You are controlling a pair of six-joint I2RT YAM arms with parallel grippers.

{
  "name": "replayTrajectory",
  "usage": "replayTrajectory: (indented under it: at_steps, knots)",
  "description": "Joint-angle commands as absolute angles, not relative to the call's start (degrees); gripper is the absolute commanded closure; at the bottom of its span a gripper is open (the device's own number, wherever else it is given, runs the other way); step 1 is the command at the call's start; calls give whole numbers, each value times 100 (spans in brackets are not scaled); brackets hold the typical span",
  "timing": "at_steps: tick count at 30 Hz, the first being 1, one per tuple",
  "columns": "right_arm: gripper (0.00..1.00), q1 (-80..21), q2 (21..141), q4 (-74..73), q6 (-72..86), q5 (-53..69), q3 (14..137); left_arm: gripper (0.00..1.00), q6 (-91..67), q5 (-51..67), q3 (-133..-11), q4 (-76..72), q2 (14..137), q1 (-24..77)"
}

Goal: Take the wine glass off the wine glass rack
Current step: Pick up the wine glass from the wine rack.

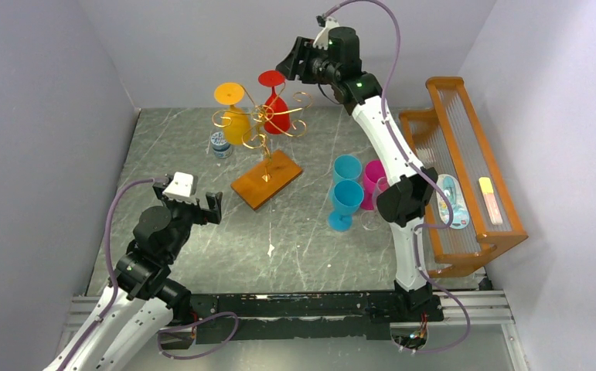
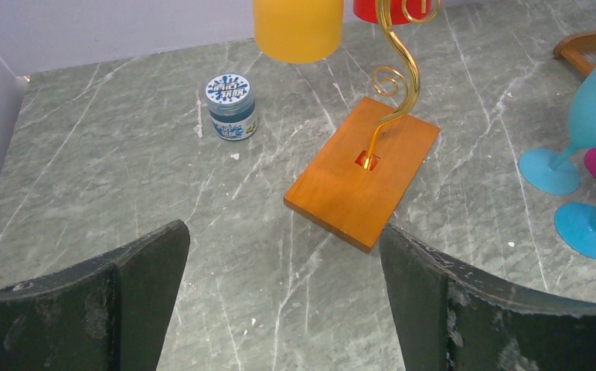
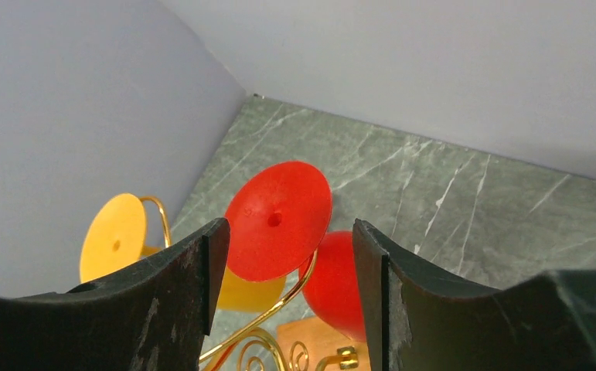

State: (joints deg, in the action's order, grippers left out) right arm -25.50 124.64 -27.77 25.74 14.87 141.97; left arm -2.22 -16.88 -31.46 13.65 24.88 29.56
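Observation:
The wine glass rack [image 1: 266, 131] is a gold wire tree on a brown wooden base [image 1: 267, 179] mid-table. Two wine glasses hang upside down from it, a red one [image 1: 276, 108] and a yellow one [image 1: 234, 117]. My right gripper [image 1: 291, 66] hovers high, just right of the red glass's foot [image 3: 279, 220], open, with nothing between its fingers. In the right wrist view that foot shows beyond the gap, and the yellow foot [image 3: 113, 236] is to the left. My left gripper [image 1: 198, 205] is open and well above the table, left of the base [image 2: 364, 182].
A small blue jar [image 1: 219, 144] stands left of the rack. Two blue glasses [image 1: 347, 193] and a pink one [image 1: 373, 179] stand right of the base. An orange wooden frame with clear rods [image 1: 464, 170] lines the right wall.

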Motion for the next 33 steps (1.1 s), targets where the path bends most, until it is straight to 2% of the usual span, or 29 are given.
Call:
replayTrajectory:
  at_steps: [1,9,14,17,24,33]
  knots:
    - [37,-2540,12588,-2764,2593,1877,14307,3,-236,-1682,-3331,1459,2485,2927]
    - [39,-2540,12852,-2590,2781,2021,14288,3,-177,-1530,-3304,1428,2525,2927]
    - [45,-2531,12990,-2634,2850,1864,14429,3,-189,-1525,-3340,1467,2607,2927]
    - [53,-2515,13052,-2603,2901,2052,14431,3,-181,-1500,-3340,1467,2621,2926]
    - [65,-2514,12944,-2650,2891,2174,14312,3,-211,-1389,-3357,1475,2701,2924]
    - [83,-2529,12707,-2811,2780,1638,14281,3,-185,-808,-3387,1448,2795,2925]
